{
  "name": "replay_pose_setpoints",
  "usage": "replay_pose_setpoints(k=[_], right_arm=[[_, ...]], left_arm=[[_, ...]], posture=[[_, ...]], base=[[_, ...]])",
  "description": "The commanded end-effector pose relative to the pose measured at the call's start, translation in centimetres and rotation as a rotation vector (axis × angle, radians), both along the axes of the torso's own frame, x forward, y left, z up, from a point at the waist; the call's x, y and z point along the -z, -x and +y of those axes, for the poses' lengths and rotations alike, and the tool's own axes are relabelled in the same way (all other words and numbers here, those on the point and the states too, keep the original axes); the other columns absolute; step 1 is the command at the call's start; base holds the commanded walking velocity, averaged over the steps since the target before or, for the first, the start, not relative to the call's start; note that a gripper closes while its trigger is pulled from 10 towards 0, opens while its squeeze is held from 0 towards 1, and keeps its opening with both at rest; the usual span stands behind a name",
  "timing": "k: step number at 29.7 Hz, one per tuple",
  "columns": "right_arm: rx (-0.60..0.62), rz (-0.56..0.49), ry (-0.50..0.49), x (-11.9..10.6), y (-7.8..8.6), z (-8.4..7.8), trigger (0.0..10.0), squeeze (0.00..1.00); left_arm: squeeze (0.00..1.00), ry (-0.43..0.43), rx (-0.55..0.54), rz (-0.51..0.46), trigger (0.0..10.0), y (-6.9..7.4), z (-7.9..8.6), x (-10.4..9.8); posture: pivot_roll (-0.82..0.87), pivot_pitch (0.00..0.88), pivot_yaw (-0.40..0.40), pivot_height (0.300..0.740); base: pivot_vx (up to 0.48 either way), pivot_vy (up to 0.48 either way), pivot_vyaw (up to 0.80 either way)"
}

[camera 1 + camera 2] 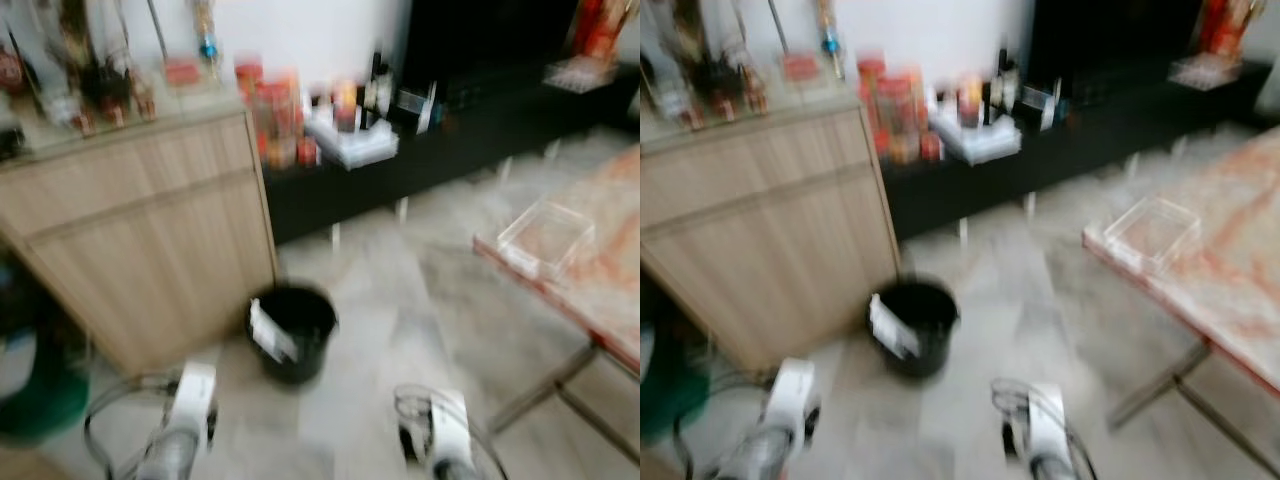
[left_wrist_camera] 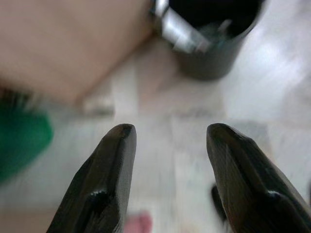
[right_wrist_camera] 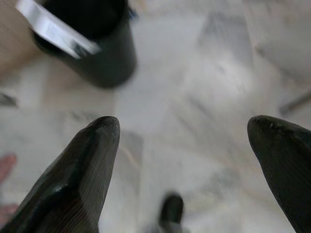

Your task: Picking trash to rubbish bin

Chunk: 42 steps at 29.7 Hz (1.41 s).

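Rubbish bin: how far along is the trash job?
Done: the black rubbish bin beside the wooden cabinet already holds something pale at its rim. In hand: nothing; left gripper and right gripper are both open. Left: too blurred to spot any trash.

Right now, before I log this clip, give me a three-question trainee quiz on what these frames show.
1. True or false: the black bin stands on the floor beside the wooden cabinet.
2. What lies on the marble-topped table? A) a clear tray B) a green bottle C) a book
3. Fill in: the left gripper and the right gripper both have their fingers ____, holding nothing.

Key: 1 true; 2 A, the clear tray; 3 open.
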State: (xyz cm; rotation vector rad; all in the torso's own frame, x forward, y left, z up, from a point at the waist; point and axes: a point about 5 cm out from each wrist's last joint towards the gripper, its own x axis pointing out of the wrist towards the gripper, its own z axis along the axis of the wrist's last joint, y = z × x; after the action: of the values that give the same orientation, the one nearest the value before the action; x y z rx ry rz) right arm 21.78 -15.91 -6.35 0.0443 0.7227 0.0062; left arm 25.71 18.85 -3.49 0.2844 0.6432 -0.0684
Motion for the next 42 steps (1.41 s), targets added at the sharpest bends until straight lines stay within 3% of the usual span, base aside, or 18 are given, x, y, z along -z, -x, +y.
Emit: replay_pose_setpoints(k=[1, 4, 8, 9, 12, 13, 17, 19, 24, 30, 32, 42], right_arm=[[-0.030, -0.118, -0.003, -1.8, -2.5, 0.6, 10.0, 0.00], [-0.047, -0.191, -0.003, -3.2, -4.2, 1.1, 10.0, 0.00], [-0.061, -0.390, -0.034, -7.2, -8.1, 2.2, 10.0, 0.00], [-0.080, -0.483, -0.036, -9.1, -9.6, 2.8, 10.0, 0.00], [-0.098, -0.595, -0.049, -11.5, -11.1, 3.4, 10.0, 0.00], [-0.118, -0.652, -0.025, -13.0, -12.0, 3.7, 10.0, 0.00], [-0.136, -0.752, -0.007, -15.2, -13.1, 4.1, 10.0, 0.00], [-0.130, -0.857, 0.004, -17.4, -13.8, 4.3, 10.0, 0.00], [-0.111, -0.933, -0.005, -18.6, -13.9, 4.0, 10.0, 0.00], [-0.089, -0.914, -0.016, -17.8, -13.5, 3.3, 10.0, 0.00], [-0.097, -0.891, -0.014, -17.4, -13.3, 3.5, 10.0, 0.00], [-0.101, -0.902, -0.013, -17.6, -13.4, 4.0, 10.0, 0.00]], left_arm=[[0.00, 0.013, 0.148, -0.128, 10.0, -2.7, -2.7, -2.3], [0.00, 0.083, 0.163, -0.225, 10.0, -4.6, -4.3, -4.3], [0.00, 0.279, 0.062, -0.429, 10.0, -8.5, -5.5, -9.4], [0.00, 0.282, 0.023, -0.549, 10.0, -9.8, -5.2, -12.0], [0.00, 0.250, -0.008, -0.668, 10.0, -10.8, -4.5, -14.4], [0.00, 0.201, -0.021, -0.726, 10.0, -11.2, -3.8, -15.6], [0.00, 0.105, -0.038, -0.785, 10.0, -11.2, -2.5, -16.3], [0.00, 0.037, -0.061, -0.771, 10.0, -10.5, -0.5, -15.3], [0.00, -0.009, -0.074, -0.759, 10.0, -9.6, 1.1, -14.5], [0.00, -0.009, -0.094, -0.784, 10.0, -9.5, 1.1, -14.7], [0.00, 0.024, -0.123, -0.803, 10.0, -9.9, 0.7, -15.2], [0.00, 0.024, -0.114, -0.828, 10.0, -10.4, 0.0, -16.0]], posture=[[-0.06, 0.002, 0.030, 0.740], [-0.06, 0.002, 0.030, 0.740], [-0.07, 0.006, 0.022, 0.740], [-0.07, 0.005, 0.020, 0.740], [-0.06, 0.007, 0.016, 0.740], [-0.06, 0.004, 0.016, 0.740], [-0.07, 0.003, 0.023, 0.740], [-0.08, 0.000, 0.029, 0.740], [-0.08, 0.000, 0.036, 0.740], [-0.08, 0.000, 0.039, 0.740], [-0.08, 0.000, 0.038, 0.740], [-0.09, 0.000, 0.048, 0.740]], base=[[0.000, 0.000, 0.00], [0.000, 0.000, 0.00], [0.000, 0.000, 0.00], [0.000, 0.000, 0.00], [0.000, 0.000, 0.00], [0.000, 0.000, 0.00], [0.000, 0.000, 0.00], [0.000, 0.000, 0.00], [0.000, 0.000, 0.00], [0.000, 0.000, 0.00], [0.000, 0.000, -0.71], [0.000, 0.000, -0.80]])
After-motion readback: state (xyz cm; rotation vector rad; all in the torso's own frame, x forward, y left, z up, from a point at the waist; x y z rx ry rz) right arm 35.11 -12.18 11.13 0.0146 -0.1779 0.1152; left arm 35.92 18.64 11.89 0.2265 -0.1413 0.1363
